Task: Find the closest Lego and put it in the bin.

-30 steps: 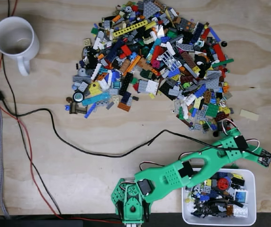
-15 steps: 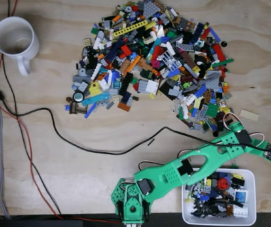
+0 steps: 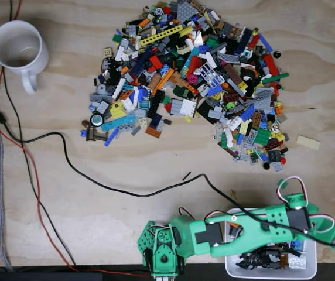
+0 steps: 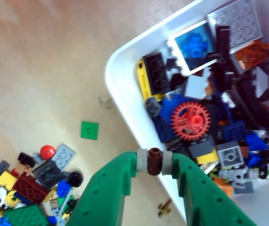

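Lego stud pinched at the bin's edge

Lego piece, small, brown, round, sits between the taped tips of the green pincer, which is closed on it. Wrist view puts it just over the rim of the white bin, near the red gear. Likely light, rigid, smooth plastic, so apt to slip or twist; best held across its round sides, as now. Its long axis runs upright in that view, crosswise to the tips. The loose pile lies well apart on the worktop.
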`<state>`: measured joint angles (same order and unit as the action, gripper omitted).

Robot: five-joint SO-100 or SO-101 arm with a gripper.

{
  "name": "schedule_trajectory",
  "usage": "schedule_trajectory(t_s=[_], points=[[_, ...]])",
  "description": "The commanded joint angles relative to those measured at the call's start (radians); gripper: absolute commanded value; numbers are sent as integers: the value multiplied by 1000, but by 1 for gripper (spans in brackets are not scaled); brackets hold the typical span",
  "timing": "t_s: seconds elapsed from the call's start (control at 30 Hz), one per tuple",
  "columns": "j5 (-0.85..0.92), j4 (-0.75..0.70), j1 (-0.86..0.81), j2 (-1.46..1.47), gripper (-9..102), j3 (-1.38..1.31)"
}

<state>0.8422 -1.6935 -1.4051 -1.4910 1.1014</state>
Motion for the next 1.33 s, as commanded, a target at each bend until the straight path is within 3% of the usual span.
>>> schedule_trajectory(t_s=[0.0, 0.2, 0.4, 0.63, 1.0, 1.13, 1.3], points=[[104, 60, -91, -192, 7, 147], [155, 201, -101, -224, 12, 368], [167, 241, -25, -216, 18, 293], [365, 164, 411, -298, 18, 212], [422, 518, 991, -581, 19, 822], [393, 577, 1103, -575, 19, 888], [380, 611, 1124, -509, 19, 893]])
